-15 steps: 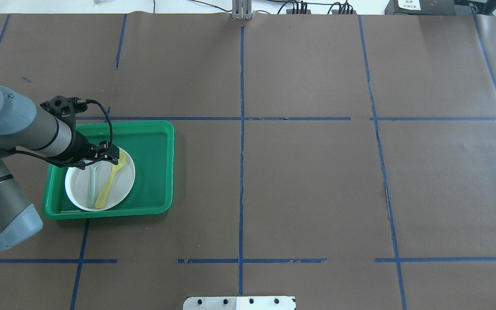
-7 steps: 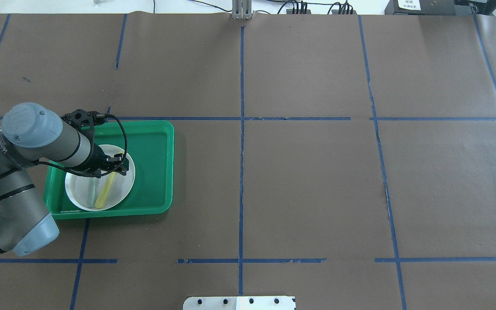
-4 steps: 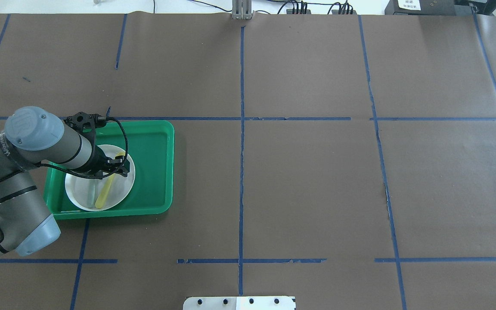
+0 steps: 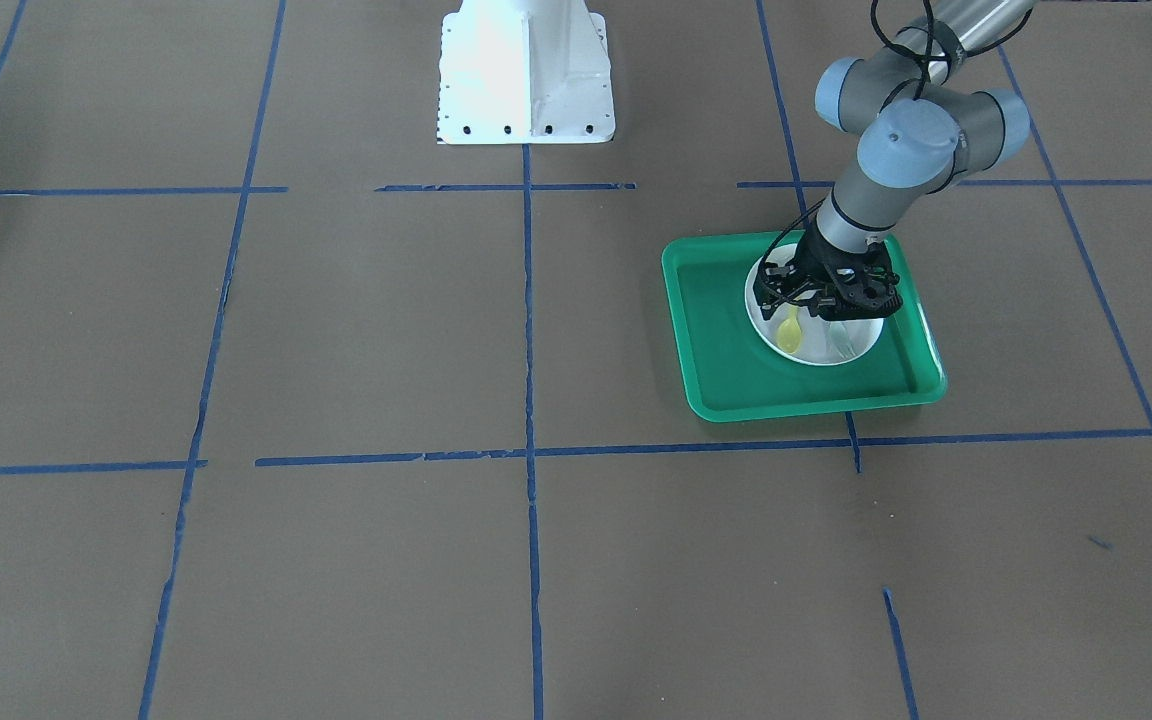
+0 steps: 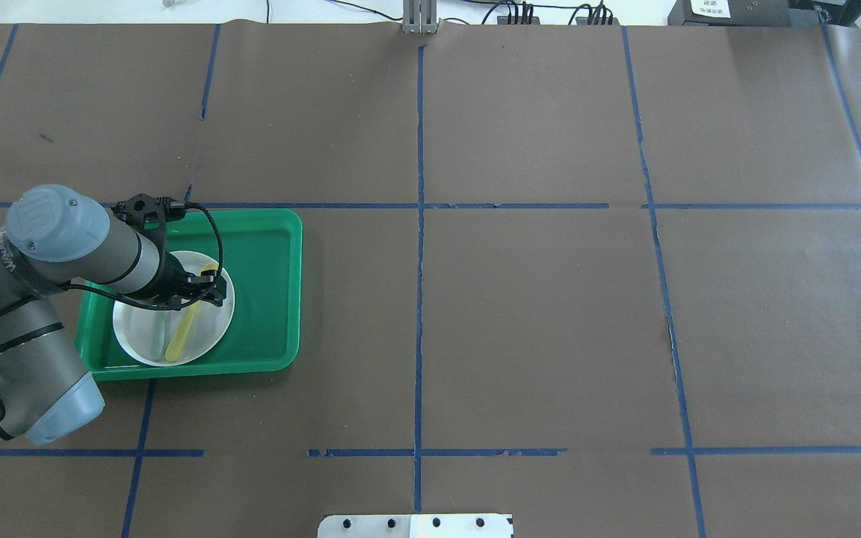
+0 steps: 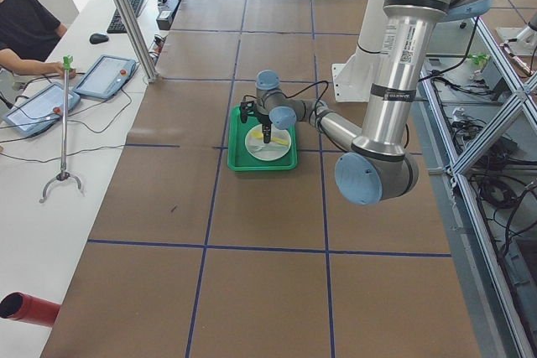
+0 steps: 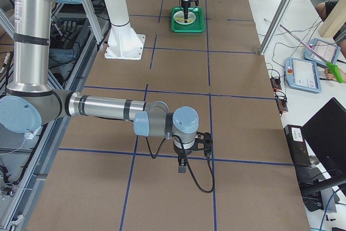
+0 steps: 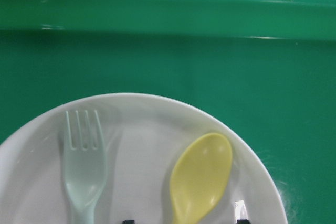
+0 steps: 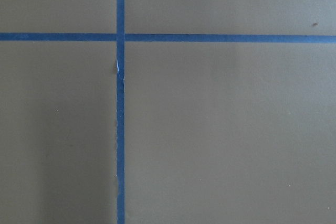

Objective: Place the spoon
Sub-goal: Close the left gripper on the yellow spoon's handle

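Note:
The yellow spoon (image 5: 187, 325) lies on a white plate (image 5: 212, 335) in a green tray (image 5: 266, 299), next to a pale grey-green fork (image 5: 158, 336). My left gripper (image 5: 202, 291) is low over the plate, open, with its jaws on either side of the spoon's neck. In the left wrist view the spoon bowl (image 8: 202, 177) and the fork (image 8: 84, 166) lie on the plate (image 8: 142, 145), and the two dark fingertips (image 8: 128, 221) straddle the spoon's handle at the bottom edge. The front view shows the spoon bowl (image 4: 789, 335) below the gripper (image 4: 816, 300). My right gripper (image 7: 182, 166) hangs over bare table; I cannot tell its state.
The tray (image 4: 726, 340) sits on brown paper crossed by blue tape lines (image 5: 419, 299). The robot's white base plate (image 4: 526, 70) is at the top of the front view. Operators' desks with tablets (image 6: 105, 77) flank the table's far side.
My left gripper has come down and towards the spoon's neck since two seconds ago, and has barely moved in the last half second. The spoon and fork lie as before.

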